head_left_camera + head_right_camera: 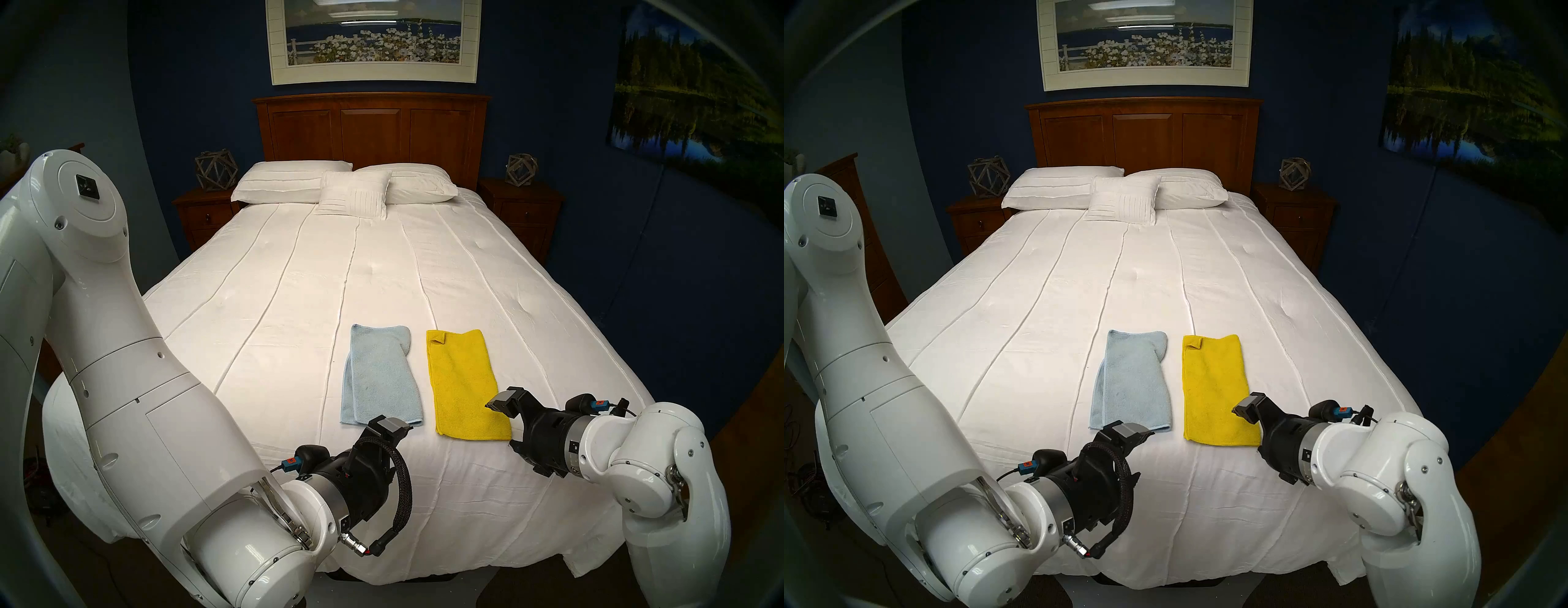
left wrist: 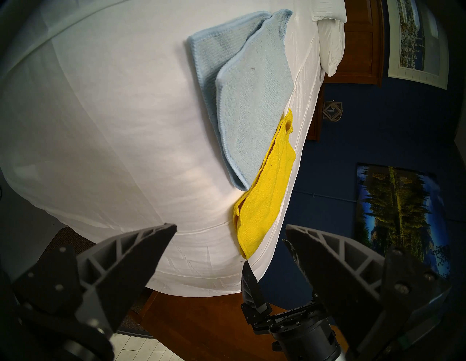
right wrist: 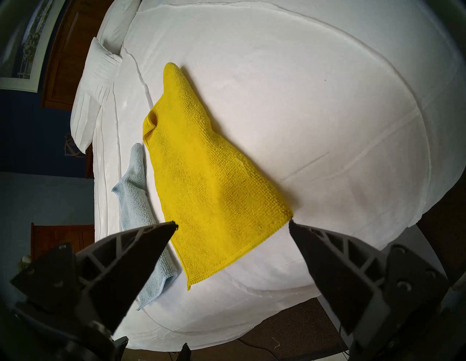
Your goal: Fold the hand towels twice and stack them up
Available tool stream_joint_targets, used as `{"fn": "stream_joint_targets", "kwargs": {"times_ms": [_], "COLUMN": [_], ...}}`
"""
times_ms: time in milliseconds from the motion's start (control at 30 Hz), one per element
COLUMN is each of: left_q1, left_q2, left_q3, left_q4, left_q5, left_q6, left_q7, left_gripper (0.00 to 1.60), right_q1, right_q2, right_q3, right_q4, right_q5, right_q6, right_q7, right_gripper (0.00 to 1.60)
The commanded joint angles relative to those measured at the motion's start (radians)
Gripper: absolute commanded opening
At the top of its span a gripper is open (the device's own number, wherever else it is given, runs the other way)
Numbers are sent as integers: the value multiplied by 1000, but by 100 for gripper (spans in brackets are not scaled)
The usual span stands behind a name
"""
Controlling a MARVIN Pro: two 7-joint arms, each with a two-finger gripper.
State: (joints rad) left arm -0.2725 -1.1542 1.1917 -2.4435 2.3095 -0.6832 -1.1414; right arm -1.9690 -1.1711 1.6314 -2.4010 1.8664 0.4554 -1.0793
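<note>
Both open hands, left hand (image 1: pixel 396 426) and right hand (image 1: pixel 500 403), hover near half-folded blue towel (image 1: pixel 379 373) and yellow towel (image 1: pixel 466 382).

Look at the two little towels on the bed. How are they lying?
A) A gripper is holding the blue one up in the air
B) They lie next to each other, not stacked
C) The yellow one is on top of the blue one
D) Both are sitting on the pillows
B: the light blue towel and the yellow towel lie side by side on the white bedspread, with a strip of bedspread between them.
</note>
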Motion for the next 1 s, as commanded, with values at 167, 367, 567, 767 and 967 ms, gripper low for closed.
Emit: {"fn": "stream_joint_targets", "kwargs": {"times_ms": [167,367,567,767,967], "left_q1": [-1,0,0,1,1], "left_q2": [2,4,5,6,7], "left_q3": [-5,-5,-6,-6,-7], "left_q4": [0,0,0,0,0], "left_q5": [2,4,5,7,8], "left_q6": [-1,-2,-3,-4,-5], "left_q7": [-2,-1,0,1,3], "left_gripper": [160,160,160,160,160], "right_q1": [-28,-51,-26,2,26], "right_q2": [-9,-9,-18,-19,-25], "right_q3": [-1,0,5,-4,-20], "right_q4": [-15,5,30,58,80], "right_q5": [-16,-60,-76,-85,-88], "right_q6": [-9,-12,-20,-21,-23], "right_q7": [20,65,114,129,138], "right_gripper": [160,160,160,160,160]}}
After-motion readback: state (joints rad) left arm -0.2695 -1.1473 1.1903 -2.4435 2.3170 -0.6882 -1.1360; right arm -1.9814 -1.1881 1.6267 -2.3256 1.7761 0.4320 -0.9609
